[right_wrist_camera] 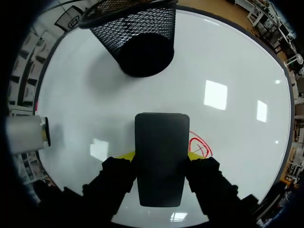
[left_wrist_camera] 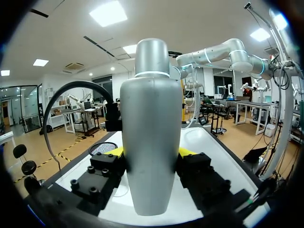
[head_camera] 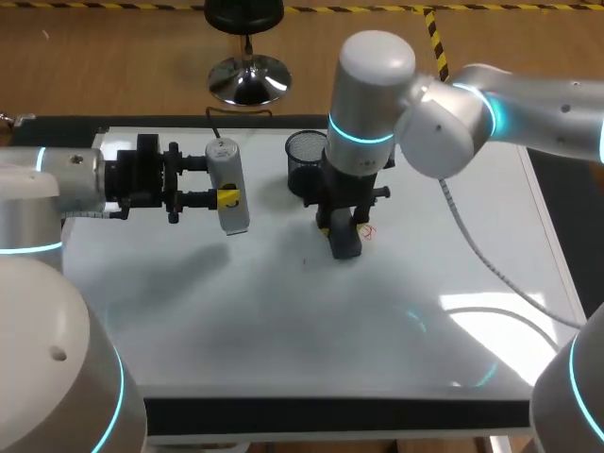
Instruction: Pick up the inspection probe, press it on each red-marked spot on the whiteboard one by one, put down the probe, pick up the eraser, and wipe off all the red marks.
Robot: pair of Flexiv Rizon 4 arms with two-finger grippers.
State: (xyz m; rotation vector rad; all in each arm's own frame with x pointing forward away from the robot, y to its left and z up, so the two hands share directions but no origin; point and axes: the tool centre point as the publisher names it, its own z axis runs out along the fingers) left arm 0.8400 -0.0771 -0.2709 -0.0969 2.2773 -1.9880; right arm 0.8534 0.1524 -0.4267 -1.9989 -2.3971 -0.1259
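right claw (right_wrist_camera: 161, 159) is clamped on the dark eraser (right_wrist_camera: 161, 137), which sits on the whiteboard (right_wrist_camera: 237, 61). a red mark (right_wrist_camera: 200, 145) lies just beside it, a mesh cup (right_wrist_camera: 137, 42) ahead. left claw (left_wrist_camera: 151, 159) grips the silver inspection probe (left_wrist_camera: 151, 109) between its fingers.

**Even Overhead Light, Glare on the Board**

Bright, even light falls from above. The glossy white whiteboard worktop (head_camera: 283, 330) mirrors it. In the head view, pale rectangular glare patches (head_camera: 495, 316) lie near its right front corner. In the right wrist view, square bright reflections (right_wrist_camera: 216, 94) sit beyond the dark grey rectangular eraser (right_wrist_camera: 161, 133), which looks matte. Soft grey shadows (head_camera: 189, 283) spread under the left arm (head_camera: 66, 189). The black mesh cup (right_wrist_camera: 135, 35) throws a faint shadow beside it. The smooth grey tapered probe (left_wrist_camera: 152, 137) carries a gentle sheen.
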